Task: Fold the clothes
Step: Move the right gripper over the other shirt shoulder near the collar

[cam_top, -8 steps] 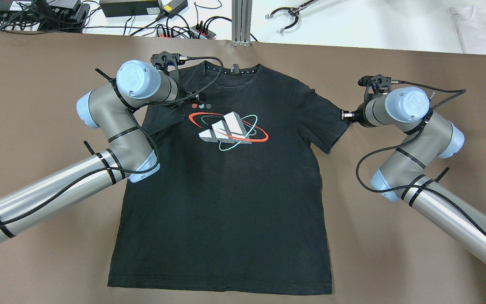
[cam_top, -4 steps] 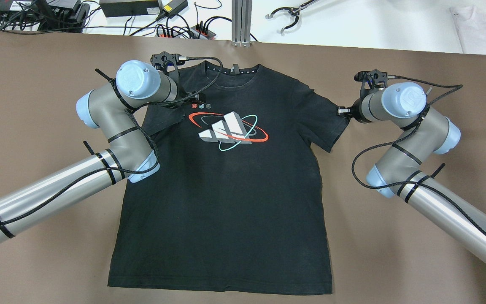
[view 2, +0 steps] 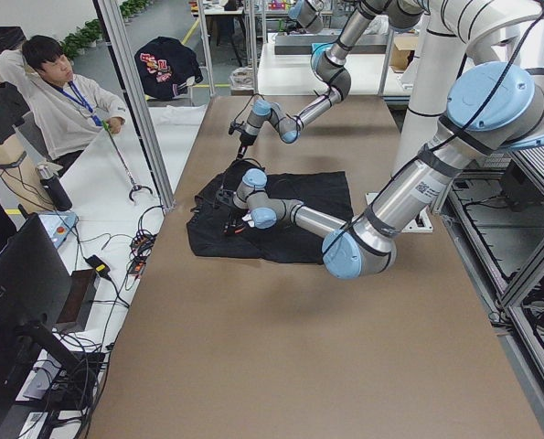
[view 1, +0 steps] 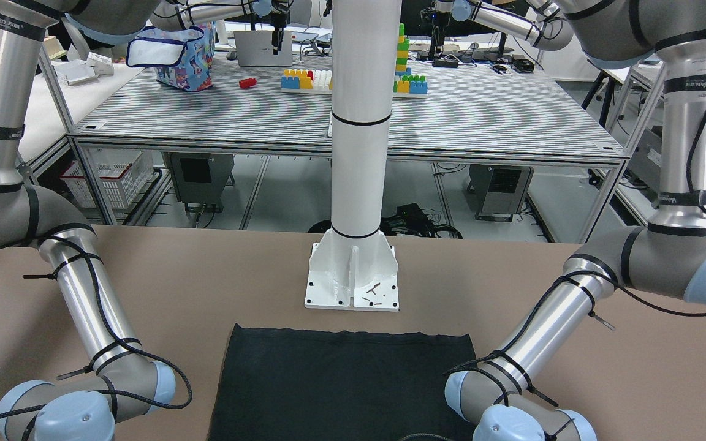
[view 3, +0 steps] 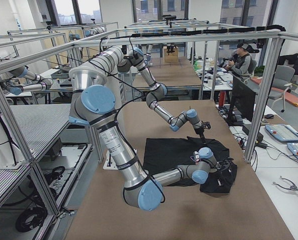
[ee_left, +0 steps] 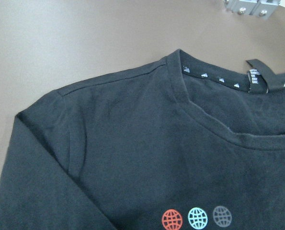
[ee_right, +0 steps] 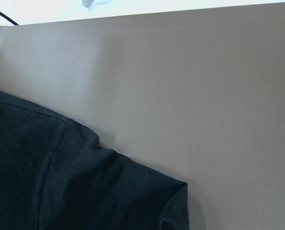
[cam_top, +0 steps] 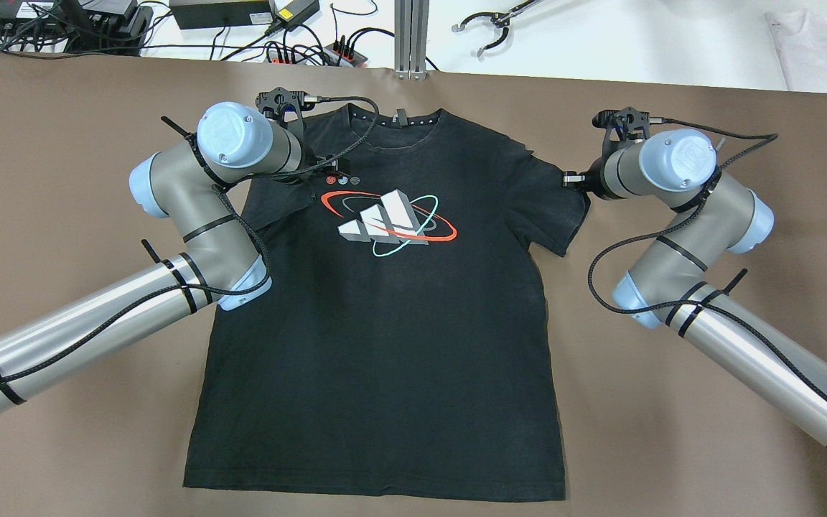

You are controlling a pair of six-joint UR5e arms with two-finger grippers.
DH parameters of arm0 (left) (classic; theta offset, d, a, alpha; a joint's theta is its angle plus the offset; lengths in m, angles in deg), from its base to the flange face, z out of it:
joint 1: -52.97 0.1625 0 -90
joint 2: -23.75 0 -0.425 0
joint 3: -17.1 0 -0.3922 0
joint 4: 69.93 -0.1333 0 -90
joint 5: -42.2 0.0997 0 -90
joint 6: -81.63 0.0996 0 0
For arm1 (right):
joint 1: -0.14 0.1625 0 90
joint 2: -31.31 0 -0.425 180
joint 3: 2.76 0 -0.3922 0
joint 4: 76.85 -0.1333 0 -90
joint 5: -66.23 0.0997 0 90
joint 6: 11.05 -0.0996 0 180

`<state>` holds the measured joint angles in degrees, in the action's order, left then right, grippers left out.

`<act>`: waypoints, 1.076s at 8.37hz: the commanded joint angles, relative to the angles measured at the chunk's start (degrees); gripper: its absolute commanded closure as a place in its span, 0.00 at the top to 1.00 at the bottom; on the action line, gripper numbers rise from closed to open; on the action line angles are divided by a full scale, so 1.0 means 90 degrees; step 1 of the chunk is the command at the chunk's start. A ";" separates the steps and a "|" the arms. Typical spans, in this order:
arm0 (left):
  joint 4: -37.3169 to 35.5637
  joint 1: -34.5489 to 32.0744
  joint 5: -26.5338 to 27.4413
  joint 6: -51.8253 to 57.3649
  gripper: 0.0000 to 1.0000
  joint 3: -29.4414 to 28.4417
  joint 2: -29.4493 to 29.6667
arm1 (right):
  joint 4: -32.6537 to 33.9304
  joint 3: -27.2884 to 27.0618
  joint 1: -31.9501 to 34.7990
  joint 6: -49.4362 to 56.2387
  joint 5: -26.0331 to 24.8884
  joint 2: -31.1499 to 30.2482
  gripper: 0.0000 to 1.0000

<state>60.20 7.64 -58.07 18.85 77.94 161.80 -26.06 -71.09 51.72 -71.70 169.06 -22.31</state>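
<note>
Black T-shirt is spread face-up mid-frame on the worktop; left gripper is above its chest and right gripper is at one sleeve, and whether either is pinching cannot be told.

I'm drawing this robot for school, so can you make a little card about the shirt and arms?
Clothing: soft black short-sleeved T-shirt with a red, white and teal print
Position: flat, print up, on the brown table
Left gripper: above the chest beside the print; fingers hidden
Right gripper: at one sleeve's edge; open or shut unclear
Folding: body spread full length
</note>
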 commanded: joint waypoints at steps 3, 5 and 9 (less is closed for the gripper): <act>0.0005 -0.0051 0.0008 0.0168 1.00 -0.0012 -0.0017 | 0.0897 -0.0044 -0.0681 -0.1257 -0.0866 0.0849 0.00; 0.0005 -0.0070 0.0008 0.0178 1.00 -0.0013 -0.0017 | 0.1377 0.0005 -0.0867 -0.1501 -0.1229 0.1162 0.00; 0.0005 -0.0061 -0.0001 0.0168 1.00 -0.0022 -0.0017 | 0.1437 0.0559 -0.1102 -0.2058 -0.1854 0.1484 0.00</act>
<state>60.27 7.01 -58.01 20.45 77.76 161.65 -13.42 -69.12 42.73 -87.68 155.37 -10.59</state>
